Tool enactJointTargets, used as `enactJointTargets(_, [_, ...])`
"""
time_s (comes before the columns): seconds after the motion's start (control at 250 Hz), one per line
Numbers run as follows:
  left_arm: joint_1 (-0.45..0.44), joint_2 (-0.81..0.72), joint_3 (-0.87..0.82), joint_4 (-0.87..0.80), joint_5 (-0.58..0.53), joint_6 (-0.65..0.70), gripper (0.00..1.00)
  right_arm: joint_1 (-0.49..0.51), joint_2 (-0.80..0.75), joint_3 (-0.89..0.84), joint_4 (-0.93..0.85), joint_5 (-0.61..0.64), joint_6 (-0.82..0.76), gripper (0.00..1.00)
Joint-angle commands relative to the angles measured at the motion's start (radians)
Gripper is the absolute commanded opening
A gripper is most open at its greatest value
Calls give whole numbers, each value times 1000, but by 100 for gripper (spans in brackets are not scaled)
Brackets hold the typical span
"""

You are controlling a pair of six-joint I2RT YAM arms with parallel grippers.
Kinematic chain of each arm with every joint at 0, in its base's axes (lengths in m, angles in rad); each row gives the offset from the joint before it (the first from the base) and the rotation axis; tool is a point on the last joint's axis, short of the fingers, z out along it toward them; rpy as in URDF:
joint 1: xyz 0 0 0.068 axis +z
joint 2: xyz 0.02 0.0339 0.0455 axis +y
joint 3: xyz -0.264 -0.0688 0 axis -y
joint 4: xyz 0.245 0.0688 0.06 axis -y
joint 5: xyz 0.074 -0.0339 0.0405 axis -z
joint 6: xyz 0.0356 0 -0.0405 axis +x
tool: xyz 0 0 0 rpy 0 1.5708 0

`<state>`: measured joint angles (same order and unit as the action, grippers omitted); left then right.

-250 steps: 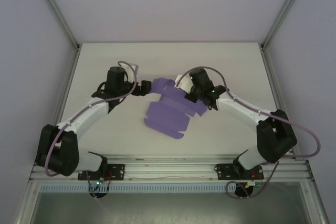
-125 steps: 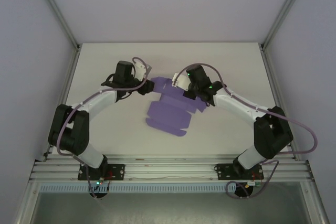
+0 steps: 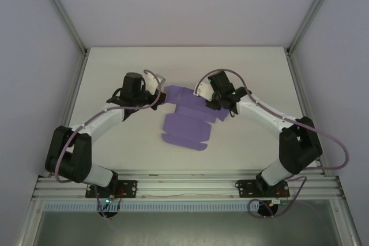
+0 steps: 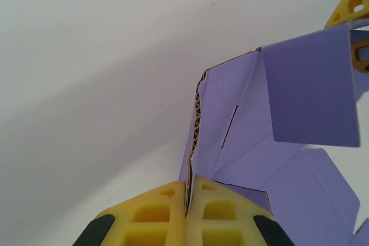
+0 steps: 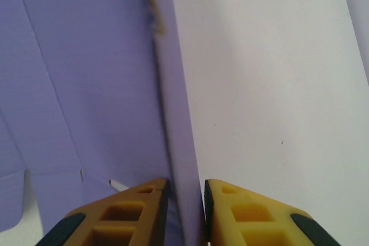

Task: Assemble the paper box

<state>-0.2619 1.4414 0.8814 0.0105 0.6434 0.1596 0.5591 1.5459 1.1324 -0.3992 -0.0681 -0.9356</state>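
"Counting first: how many pieces are on the table (image 3: 115, 67)?"

"One paper box (image 3: 185, 124), a single purple die-cut sheet, mostly flat. Two arms are on it, one gripper each."

"Where does it lie from the jaws?"

"Its long axis runs from the far end, between the two grippers, back toward the arm bases with a slight slant. Both grippers work that far end. The left gripper (image 3: 157, 93) is at the sheet's left corner and the right gripper (image 3: 202, 93) at its right, so the body of the sheet lies between and nearward of them. Neither arm looks clearly nearer."

"And the jaws?"

"On the left wrist camera, the left fingers (image 4: 155, 217) are clenched on the corrugated edge of a lifted side panel with a slot cut in it. On the right wrist camera, the right fingers (image 5: 236, 211) stand on either side of a raised flap that runs straight away from them, and they look pinched on it."

"So what does the next move hinge on?"

"As I judge it, the two held panels face each other across the far end. Folding them inward together should form that wall, while the near flaps lie unfolded."
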Motion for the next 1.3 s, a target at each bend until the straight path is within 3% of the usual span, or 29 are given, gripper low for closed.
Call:
enactJointTargets(0.0, [-1, -17, 6, 20, -35, 39, 0, -7, 9, 24, -19, 7, 15, 22])
enactJointTargets(0.26, [-8, 10, 14, 7, -77, 55, 0, -7, -26, 2, 34, 60, 37, 22])
enactJointTargets(0.384, [-8, 22, 15, 16, -83, 56, 0, -2, -45, -14, 47, 71, 34, 0])
enactJointTargets(0.536, [-10, 38, 14, 55, -97, 21, 1, 37, -35, -34, 81, 169, -28, 0])
enactJointTargets(0.556, [-11, 42, 19, 57, -105, 13, 11, 44, -30, -39, 98, 204, -43, 0])
enactJointTargets(0.584, [-11, 46, 23, 57, -113, -2, 43, 55, -20, -48, 125, 254, -68, 0])
enactJointTargets(0.596, [-11, 48, 23, 57, -116, -7, 52, 59, -15, -52, 139, 278, -79, 0])
enactJointTargets(0.672, [-10, 55, 28, 51, -122, -33, 66, 86, 13, -87, 247, 418, -154, 0])
enactJointTargets(0.728, [-10, 51, 26, 39, -142, -67, 97, 101, 25, -117, 344, 488, -200, 0])
enactJointTargets(0.74, [-8, 49, 22, 39, -145, -73, 100, 104, 26, -123, 362, 499, -209, 0])
enactJointTargets(0.847, [-8, 11, -35, 84, -196, -145, 100, 132, 31, -199, 568, 566, -286, 0])
enactJointTargets(0.907, [-4, -12, -61, 101, -247, -196, 100, 142, 32, -222, 588, 550, -299, 0])
enactJointTargets(1.075, [31, -17, -23, 37, -280, -319, 100, 121, 93, -162, 404, 463, -210, 0])
enactJointTargets(1.295, [46, 10, 49, -8, -218, -349, 100, 10, 177, 103, -54, 138, -94, 0])
